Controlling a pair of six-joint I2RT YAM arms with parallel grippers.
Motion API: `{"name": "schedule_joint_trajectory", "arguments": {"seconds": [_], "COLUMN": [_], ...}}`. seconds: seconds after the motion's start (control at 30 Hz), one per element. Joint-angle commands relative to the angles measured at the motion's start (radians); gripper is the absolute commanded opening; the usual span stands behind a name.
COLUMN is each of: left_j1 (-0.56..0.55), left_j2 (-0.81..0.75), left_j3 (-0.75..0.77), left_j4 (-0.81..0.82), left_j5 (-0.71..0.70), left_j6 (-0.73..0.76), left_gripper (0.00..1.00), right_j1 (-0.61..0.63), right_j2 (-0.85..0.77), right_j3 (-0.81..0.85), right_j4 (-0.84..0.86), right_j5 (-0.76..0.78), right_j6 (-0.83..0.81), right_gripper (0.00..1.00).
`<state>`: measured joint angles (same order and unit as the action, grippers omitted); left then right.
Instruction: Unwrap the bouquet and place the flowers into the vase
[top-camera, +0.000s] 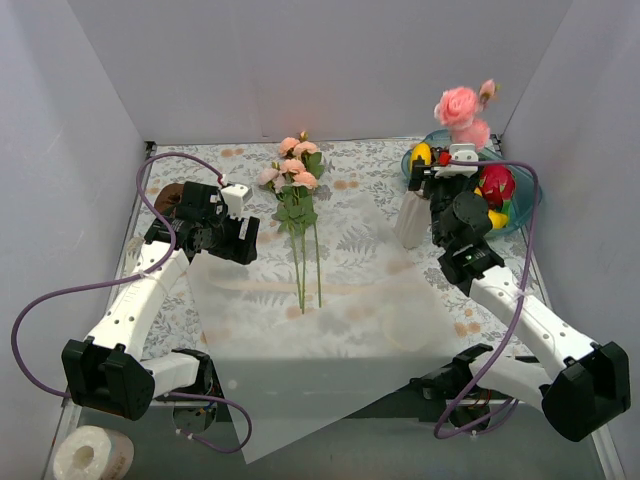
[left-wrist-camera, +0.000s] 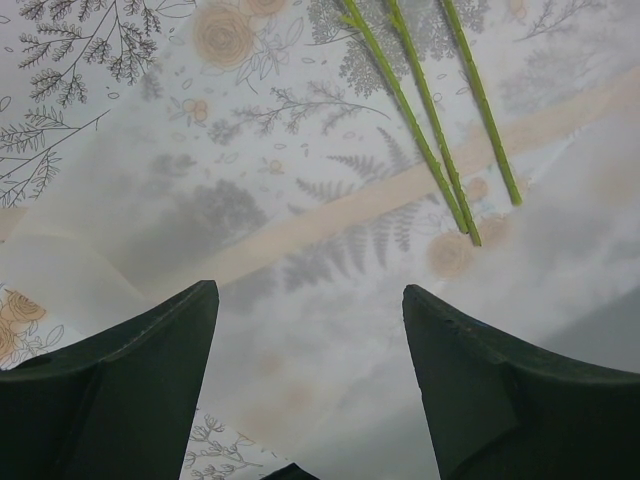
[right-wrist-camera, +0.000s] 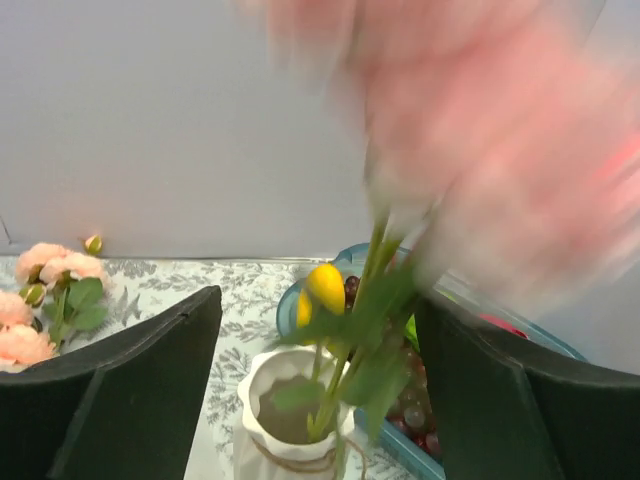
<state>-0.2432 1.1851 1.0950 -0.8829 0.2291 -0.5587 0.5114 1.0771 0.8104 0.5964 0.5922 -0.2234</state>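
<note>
White walls enclose a floral tablecloth (top-camera: 370, 160) where peach roses (top-camera: 292, 172) lie partly on spread paper (top-camera: 330, 340), both arms reaching forward. From its wrist, the left gripper (left-wrist-camera: 310, 290) gapes empty over the paper. The right gripper (right-wrist-camera: 318, 295) stands spread, gripping nothing, around blurred pink roses (right-wrist-camera: 480, 150) in the vase (right-wrist-camera: 262, 430).

Floral-print table (top-camera: 370, 165) w/ translucent paper sheet (top-camera: 320, 350), loose roses (top-camera: 295, 180), white vase (top-camera: 411, 224), blue fruit bowl (top-camera: 522, 218), paper towel roll (top-camera: 92, 455).

You are looking at one white vase (right-wrist-camera: 262, 425), one blue bowl (right-wrist-camera: 352, 255), one big sheet of paper (top-camera: 320, 370) and one white roll (top-camera: 92, 455). Three long green stems (left-wrist-camera: 480, 100) are lying there too.
</note>
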Motion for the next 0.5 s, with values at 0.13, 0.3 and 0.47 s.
{"name": "schedule_joint_trajectory", "arguments": {"seconds": [0.13, 0.3, 0.47], "left_j1": [0.007, 0.007, 0.007], "left_j2": [-0.015, -0.021, -0.019], "left_j3": [0.060, 0.057, 0.055], "left_j4": [0.004, 0.007, 0.007], "left_j5": [0.022, 0.024, 0.032], "left_j6": [-0.014, -0.015, -0.018], "left_gripper": [0.74, 0.74, 0.74], "right_j1": [-0.001, -0.001, -0.001], "right_j2": [-0.109, -0.095, -0.196], "right_j3": [0.119, 0.278, 0.288], "right_j4": [-0.302, -0.694, -0.853], "right_j5": [-0.080, -0.075, -0.020], "right_j6": [0.142, 0.287, 0.387], "right_gripper": [0.91, 0.91, 0.94]}}
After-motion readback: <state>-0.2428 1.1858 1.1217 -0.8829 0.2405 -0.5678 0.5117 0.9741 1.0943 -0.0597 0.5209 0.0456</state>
